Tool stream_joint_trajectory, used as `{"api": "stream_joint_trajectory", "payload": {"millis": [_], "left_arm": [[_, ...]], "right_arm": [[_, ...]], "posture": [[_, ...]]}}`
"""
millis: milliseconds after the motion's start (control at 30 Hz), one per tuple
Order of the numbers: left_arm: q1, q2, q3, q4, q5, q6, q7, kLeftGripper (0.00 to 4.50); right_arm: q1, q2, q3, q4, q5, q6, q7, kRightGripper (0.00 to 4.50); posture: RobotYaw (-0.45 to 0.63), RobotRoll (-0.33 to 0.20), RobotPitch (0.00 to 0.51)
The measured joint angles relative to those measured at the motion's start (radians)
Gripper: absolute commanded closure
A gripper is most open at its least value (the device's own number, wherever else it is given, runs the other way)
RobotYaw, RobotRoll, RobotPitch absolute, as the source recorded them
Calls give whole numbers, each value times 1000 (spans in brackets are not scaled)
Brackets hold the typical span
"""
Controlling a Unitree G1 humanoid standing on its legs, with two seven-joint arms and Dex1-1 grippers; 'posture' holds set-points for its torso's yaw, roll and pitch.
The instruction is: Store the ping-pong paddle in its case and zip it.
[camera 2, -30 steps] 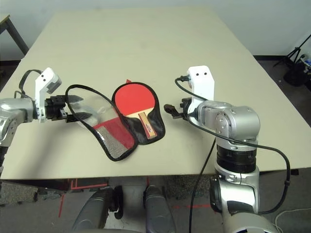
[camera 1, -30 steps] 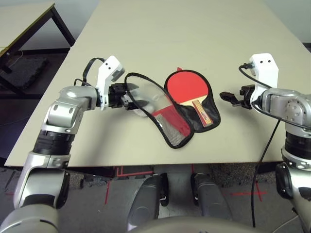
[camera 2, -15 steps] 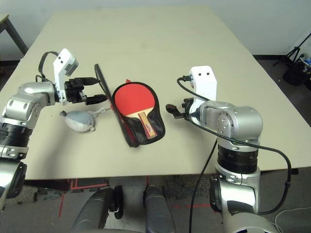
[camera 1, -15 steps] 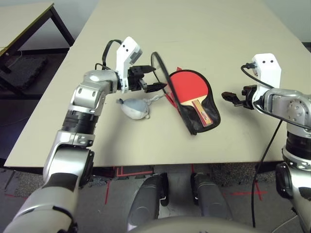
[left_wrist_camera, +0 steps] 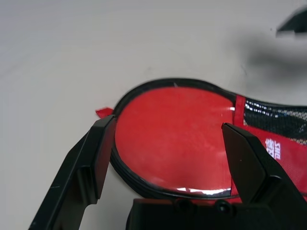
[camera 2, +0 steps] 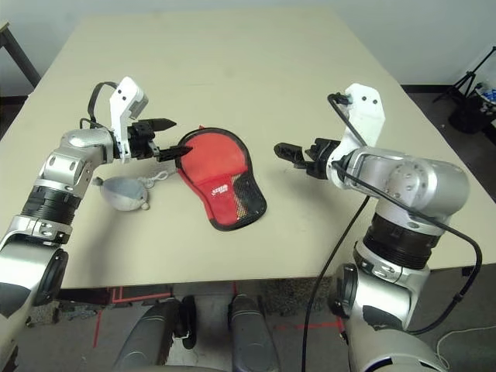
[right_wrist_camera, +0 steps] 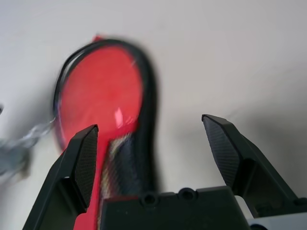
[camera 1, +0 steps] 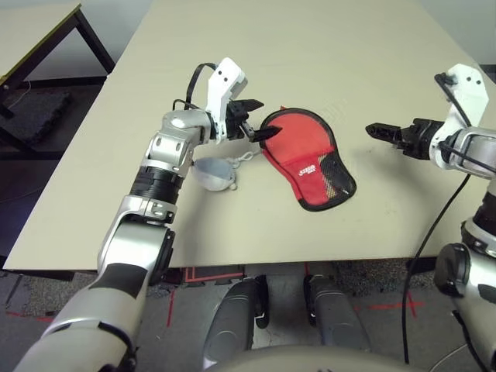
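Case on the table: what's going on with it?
The robot is packing the ping-pong paddle: the case lies with its cover flap down over it. The left gripper is open at the case's rounded end; the right gripper is open off its other side. Neither grips the zipper.

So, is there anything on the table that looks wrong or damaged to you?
Nothing looks damaged. The small grey pouch lies beside the red case; it seems unrelated to storing a paddle.

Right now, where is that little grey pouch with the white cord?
In the left eye view, the grey pouch lies on the table, just left of the red case, beside the robot's left forearm.
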Motion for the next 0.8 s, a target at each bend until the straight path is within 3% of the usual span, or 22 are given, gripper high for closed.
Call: {"api": "stream_joint_trajectory", "payload": {"millis": [167,333,800], "left_arm": [[16,24,16,-105,-20,56,2,0],[59,59,23,-220,-47,132,-6,0],[110,103,36,-286,-76,201,12,0]], "right_arm": [[123,-30,16,80,172,1,-31,33],[176,-47,46,118,287,0,-68,33],[183,-45,83,211,484,-15,-171,33]], "posture": [[-64,0,158],[-48,0,154],[-26,0,161]]}}
